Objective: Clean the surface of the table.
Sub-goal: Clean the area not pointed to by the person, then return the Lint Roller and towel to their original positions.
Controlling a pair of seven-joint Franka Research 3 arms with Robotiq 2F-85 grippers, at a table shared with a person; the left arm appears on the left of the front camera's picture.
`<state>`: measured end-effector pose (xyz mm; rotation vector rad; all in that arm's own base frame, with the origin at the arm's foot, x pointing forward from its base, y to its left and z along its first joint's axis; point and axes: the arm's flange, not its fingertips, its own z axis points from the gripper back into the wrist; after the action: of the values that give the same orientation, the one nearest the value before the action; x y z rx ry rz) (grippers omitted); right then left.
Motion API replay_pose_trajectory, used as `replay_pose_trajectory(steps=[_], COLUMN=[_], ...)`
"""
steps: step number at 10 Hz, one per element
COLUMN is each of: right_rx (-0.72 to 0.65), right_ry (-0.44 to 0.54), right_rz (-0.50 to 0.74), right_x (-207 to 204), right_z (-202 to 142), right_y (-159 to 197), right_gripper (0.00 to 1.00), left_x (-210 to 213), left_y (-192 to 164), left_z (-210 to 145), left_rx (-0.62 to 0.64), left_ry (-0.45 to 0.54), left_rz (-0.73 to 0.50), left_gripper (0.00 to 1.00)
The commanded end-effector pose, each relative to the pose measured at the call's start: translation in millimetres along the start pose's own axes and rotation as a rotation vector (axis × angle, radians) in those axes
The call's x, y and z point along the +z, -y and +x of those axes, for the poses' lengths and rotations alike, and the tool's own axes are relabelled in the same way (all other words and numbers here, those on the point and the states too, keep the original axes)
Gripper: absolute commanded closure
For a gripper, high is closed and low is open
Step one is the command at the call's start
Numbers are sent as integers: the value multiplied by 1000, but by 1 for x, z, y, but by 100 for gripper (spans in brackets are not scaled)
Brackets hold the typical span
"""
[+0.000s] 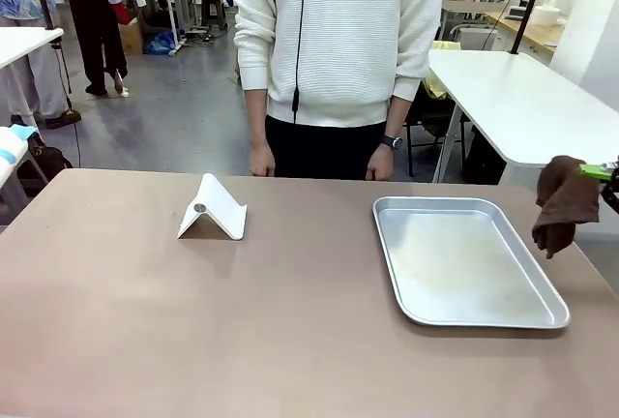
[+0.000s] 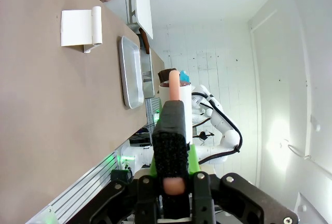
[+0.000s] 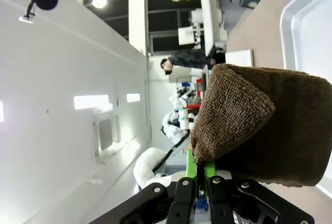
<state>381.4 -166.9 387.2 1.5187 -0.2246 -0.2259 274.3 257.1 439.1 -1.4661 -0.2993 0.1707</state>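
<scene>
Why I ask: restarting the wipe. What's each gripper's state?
Left gripper: closed on a black textured object.
Right gripper: closed on the brown cloth.

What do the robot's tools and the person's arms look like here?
The left tool has bright green fingers and a black angular base. The right tool shows the same black body and green fingers. The person's arms are in long white ribbed knit sleeves, with a dark wristwatch.

Table [image 1: 116, 341]: wide, rectangular, taupe-brown top.
The matte, smooth top is recorded as level, spanning the whole width of the front view, its far edge running straight across at mid-height.
</scene>
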Motion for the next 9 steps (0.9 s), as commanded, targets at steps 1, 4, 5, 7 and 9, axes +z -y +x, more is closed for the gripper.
replay_pose_trajectory(steps=[1, 4, 5, 7, 9], right_rx=[40, 3, 3, 3, 3], right_ry=[28, 16, 16, 16, 16], right_rz=[52, 9, 9, 9, 9], right_x=[-5, 4, 4, 4, 4], right_z=[6, 1, 1, 1, 1], right_y=[12, 9, 9, 9, 9], right_gripper=[100, 100, 100, 100, 100], left_x=[-2, -2, -2, -2, -2], left_y=[5, 5, 5, 5, 5], left_z=[0, 0, 0, 0, 0], left_rx=[7, 7, 7, 7, 7], left_ry=[15, 15, 15, 15, 15], left_rz=[-16, -16, -16, -16, -16], left_gripper=[78, 78, 78, 78, 78])
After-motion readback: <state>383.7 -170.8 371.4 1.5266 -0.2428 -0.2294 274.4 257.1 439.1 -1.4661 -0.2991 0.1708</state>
